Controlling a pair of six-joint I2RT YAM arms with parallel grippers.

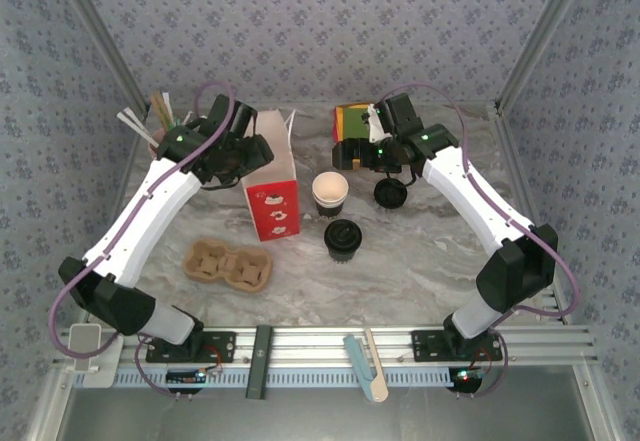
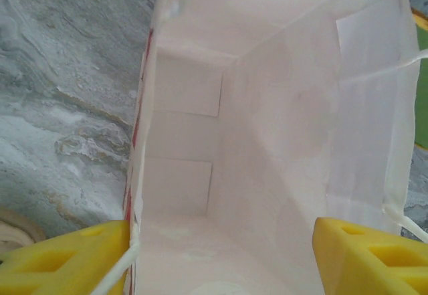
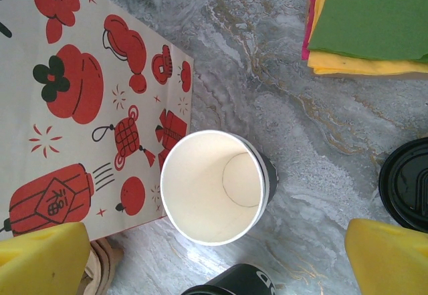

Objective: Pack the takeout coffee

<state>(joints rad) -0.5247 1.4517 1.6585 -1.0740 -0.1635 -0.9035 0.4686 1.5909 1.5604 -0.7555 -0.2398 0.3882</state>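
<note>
The right gripper (image 3: 217,255) hangs over the open paper cup (image 3: 214,186), which stands upright between its two yellow fingers (image 3: 43,258) without touching either one. This cup is dark outside and white inside. The second cup, closed with a black lid (image 1: 342,238), stands just nearer than the open one, and in the right wrist view its top shows at the bottom edge. A loose black lid (image 1: 390,194) lies on the table to the right of the open cup.

Just left of the open cup stands a white paper bag with red prints (image 1: 272,196), its mouth open upward. The left gripper (image 2: 221,261) is at this mouth, and the left wrist view looks down into the white inside of the bag. One yellow finger (image 2: 60,261) is against the outside of the left wall. The other is at the right side, but I cannot tell on which side of that wall.

The table (image 1: 430,251) is grey marble pattern, with blue-grey patterned walls (image 1: 330,31) around it. A brown cardboard cup carrier (image 1: 228,265) lies near left, and a stack of green and orange napkins (image 1: 350,119) far behind the cups.

Both pairs of jaws are wide apart and grip nothing.
</note>
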